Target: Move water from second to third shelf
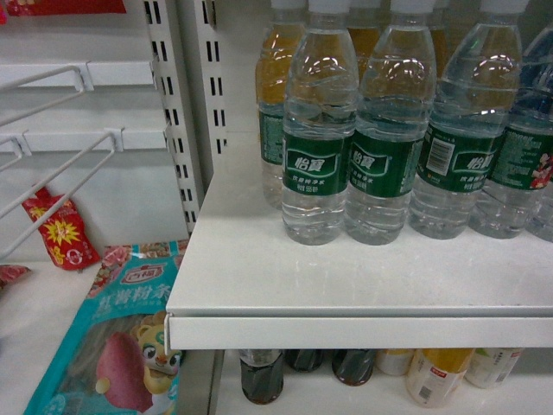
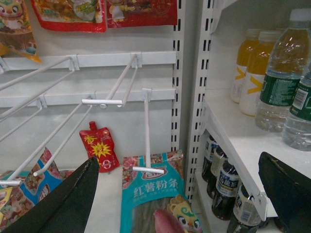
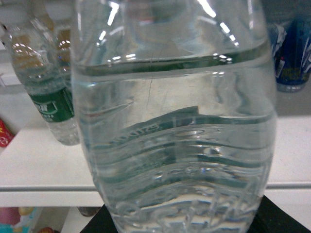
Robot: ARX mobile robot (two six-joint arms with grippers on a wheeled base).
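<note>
The right gripper holds the water, a clear ribbed bottle filling its view just above its black jaws. The left gripper gapes wide, empty.

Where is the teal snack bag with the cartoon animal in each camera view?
Head: teal snack bag lower left, below the white shelf.
Left wrist: bottom centre, left of that shelf.
Right wrist: not clearly in it.
Shared landmark: the white shelf's front edge, water bottles on top.
</note>
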